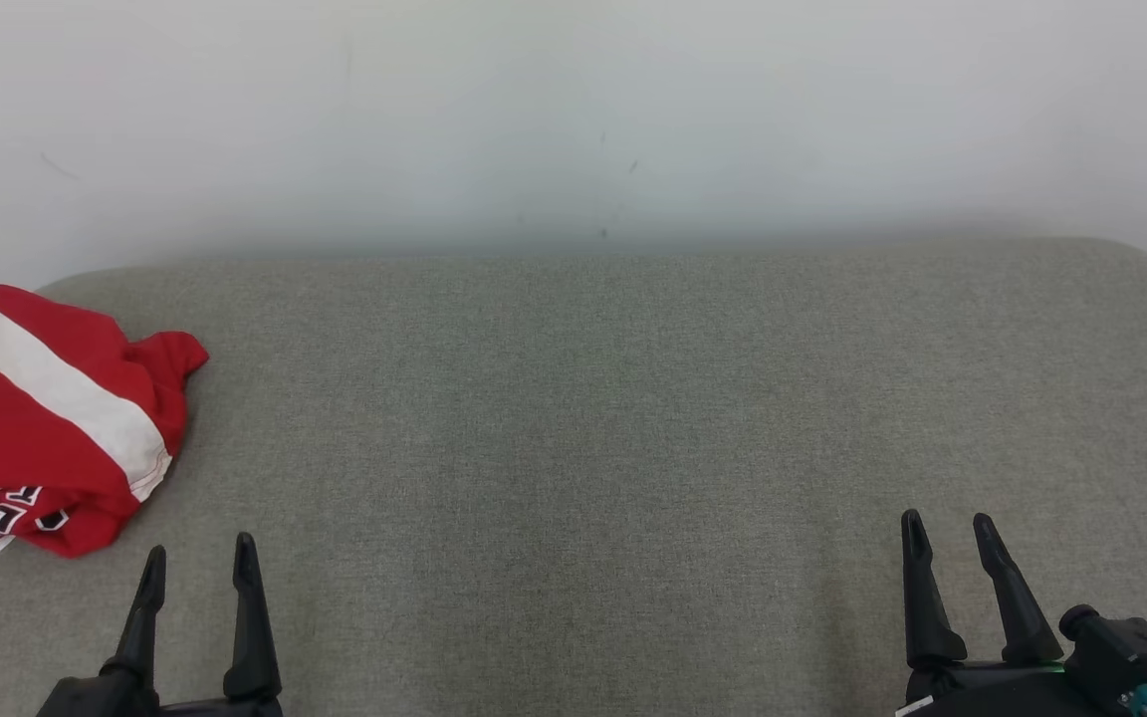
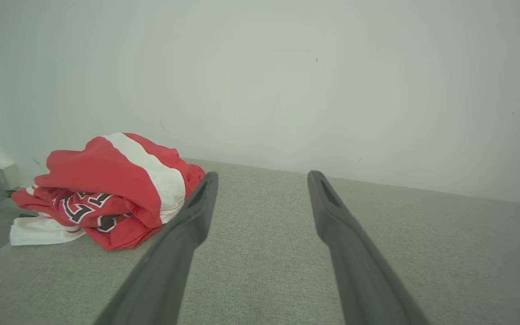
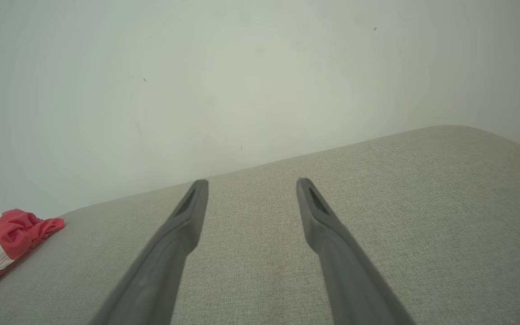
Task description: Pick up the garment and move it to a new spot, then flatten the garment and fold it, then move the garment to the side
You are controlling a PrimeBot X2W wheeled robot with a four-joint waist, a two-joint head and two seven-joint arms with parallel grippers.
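Far left: red garment (image 1: 46, 418) with white stripe, bunched in a heap at the edge of the grey fabric surface (image 1: 573, 398). Next, left gripper (image 1: 200, 544) raised, just beside the heap, not touching; jaws spread, empty. Far right: right gripper (image 1: 948, 518), well apart from garment; jaws spread, empty.

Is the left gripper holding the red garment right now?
No, the left gripper is open and empty, and the garment lies bunched on the grey surface apart from it.

Right pincer (image 3: 252, 183), jaws apart, over grey fabric surface (image 3: 422, 216); crumpled red-white garment (image 3: 2, 241) far left; white wall (image 3: 242, 81).
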